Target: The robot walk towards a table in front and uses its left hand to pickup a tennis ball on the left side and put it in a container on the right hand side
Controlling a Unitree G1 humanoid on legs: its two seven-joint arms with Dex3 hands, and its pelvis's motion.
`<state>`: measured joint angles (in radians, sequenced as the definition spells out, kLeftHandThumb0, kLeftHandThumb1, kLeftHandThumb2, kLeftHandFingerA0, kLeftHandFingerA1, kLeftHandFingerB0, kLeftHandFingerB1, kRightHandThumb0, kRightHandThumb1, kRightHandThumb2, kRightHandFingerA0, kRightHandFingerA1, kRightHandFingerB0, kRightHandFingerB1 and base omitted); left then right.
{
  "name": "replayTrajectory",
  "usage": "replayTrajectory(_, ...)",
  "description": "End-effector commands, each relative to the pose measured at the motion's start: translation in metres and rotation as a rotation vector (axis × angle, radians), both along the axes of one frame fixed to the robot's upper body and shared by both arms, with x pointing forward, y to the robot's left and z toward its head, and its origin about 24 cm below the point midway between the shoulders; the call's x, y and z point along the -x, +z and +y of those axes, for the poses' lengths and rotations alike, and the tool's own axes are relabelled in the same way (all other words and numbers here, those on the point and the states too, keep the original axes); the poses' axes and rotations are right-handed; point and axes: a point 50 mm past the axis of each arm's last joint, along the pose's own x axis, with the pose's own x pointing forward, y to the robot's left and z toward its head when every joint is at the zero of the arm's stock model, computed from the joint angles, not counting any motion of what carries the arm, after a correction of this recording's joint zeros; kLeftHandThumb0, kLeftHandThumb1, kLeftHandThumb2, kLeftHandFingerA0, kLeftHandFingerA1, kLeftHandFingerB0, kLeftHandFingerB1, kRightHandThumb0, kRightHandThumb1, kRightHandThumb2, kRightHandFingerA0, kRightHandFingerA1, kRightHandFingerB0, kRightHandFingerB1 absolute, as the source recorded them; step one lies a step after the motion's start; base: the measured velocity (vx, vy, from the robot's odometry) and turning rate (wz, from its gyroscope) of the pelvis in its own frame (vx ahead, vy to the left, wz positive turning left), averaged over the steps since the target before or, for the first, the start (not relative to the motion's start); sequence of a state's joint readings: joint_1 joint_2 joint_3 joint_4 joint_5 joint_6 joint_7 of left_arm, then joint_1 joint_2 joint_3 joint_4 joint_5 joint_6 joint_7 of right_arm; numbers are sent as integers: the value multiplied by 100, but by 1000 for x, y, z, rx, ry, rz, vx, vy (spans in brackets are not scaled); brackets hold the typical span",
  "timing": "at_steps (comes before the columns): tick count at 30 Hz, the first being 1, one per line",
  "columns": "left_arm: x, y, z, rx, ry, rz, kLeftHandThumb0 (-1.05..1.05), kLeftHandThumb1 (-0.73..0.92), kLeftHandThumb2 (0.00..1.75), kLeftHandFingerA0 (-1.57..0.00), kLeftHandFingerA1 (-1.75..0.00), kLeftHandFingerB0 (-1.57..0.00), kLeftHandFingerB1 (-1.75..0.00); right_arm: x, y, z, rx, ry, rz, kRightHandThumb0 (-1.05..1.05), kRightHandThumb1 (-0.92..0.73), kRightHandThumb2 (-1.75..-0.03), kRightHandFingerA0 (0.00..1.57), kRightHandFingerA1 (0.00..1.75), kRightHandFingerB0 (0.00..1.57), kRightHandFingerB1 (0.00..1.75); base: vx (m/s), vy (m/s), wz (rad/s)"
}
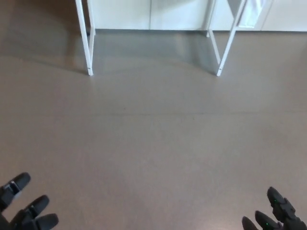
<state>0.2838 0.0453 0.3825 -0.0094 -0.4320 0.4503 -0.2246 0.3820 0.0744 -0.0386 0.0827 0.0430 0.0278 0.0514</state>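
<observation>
Floor [153, 143] ahead, only bench legs in frame.
My left hand [26, 208] at 7 o'clock, fingers spread, empty; my right hand [276, 213] at 5 o'clock, fingers apart, empty. White bench legs at 11 [89, 43] and 1 o'clock [225, 43], well apart from both hands. Bench top is out of frame, so tennis ball and container can't be seen.

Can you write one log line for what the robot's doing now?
phase: approach; left hand: open, empty; right hand: open, empty; table legs: ahead across floor; ball, container: not in view
</observation>
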Motion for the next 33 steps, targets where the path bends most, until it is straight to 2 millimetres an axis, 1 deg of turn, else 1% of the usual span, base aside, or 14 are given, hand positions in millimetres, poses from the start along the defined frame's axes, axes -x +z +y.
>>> replayTrajectory(1,4,-2,-1,-119,-65,41,33,32,88,-23,-62,-13,-55,5,-7,-2,35,61,19,-38,-55,-60,0,52,0,29,197,-69,15)
replayTrajectory(2,4,-2,0,-126,-81,42,33,28,85,-23,-62,-13,-55,5,-8,-1,41,94,22,-39,-46,-71,0,46,0,17,219,-98,8)
replayTrajectory(7,0,-1,3,-119,-89,36,35,29,87,-24,-63,-13,-55,4,-7,-8,67,139,21,-28,-48,-71,0,34,0,7,258,-166,16)
replayTrajectory(9,2,-4,2,-113,-92,52,34,29,86,-23,-63,-13,-55,10,-9,-13,76,130,31,-29,-48,-71,0,36,0,10,377,-230,41)
replayTrajectory(12,5,-7,10,-88,-102,59,32,30,87,-24,-62,-25,-59,15,-13,-18,76,102,54,-27,-49,-73,0,28,0,18,291,-171,23)
replayTrajectory(15,8,-9,14,-52,-92,61,33,32,89,-24,-63,-29,-60,19,-16,-18,99,100,70,-30,-48,-74,0,36,0,31,138,-73,-6)
replayTrajectory(16,8,-10,15,-46,-97,59,47,36,71,-24,-62,-43,-64,20,-16,-18,98,91,72,-26,-55,-66,0,31,2,31,172,-2,-13)
replayTrajectory(18,8,-11,16,-43,-104,55,46,35,70,-26,-62,-48,-65,21,-17,-19,90,75,62,-27,-55,-65,0,31,3,36,200,43,-19)
replayTrajectory(19,7,-12,16,-46,-108,54,42,40,52,-31,-64,-51,-62,21,-17,-19,90,66,58,-33,-50,-75,0,35,0,37,177,101,-24)
replayTrajectory(20,7,-12,16,-51,-112,53,42,40,52,-31,-64,-51,-62,21,-18,-20,90,56,55,-33,-50,-75,0,35,0,37,194,117,-12)
replayTrajectory(21,5,-12,16,-50,-110,51,41,40,52,-32,-65,-51,-62,19,-18,-20,89,50,51,-28,-60,-58,0,37,0,38,252,163,-25)
replayTrajectory(24,7,-13,17,-51,-111,58,40,39,52,-32,-65,-51,-62,21,-19,-19,87,31,50,-30,-61,-58,0,39,0,37,263,345,-14)
replayTrajectory(25,8,-13,19,-55,-112,62,41,34,65,-31,-64,-53,-67,23,-19,-19,78,21,53,-33,-62,-58,0,37,0,34,217,375,6)
replayTrajectory(33,13,-17,18,-72,-112,77,36,34,63,-29,-64,-41,-62,27,-24,-20,89,14,60,-40,-62,-58,0,46,0,32,227,58,6)
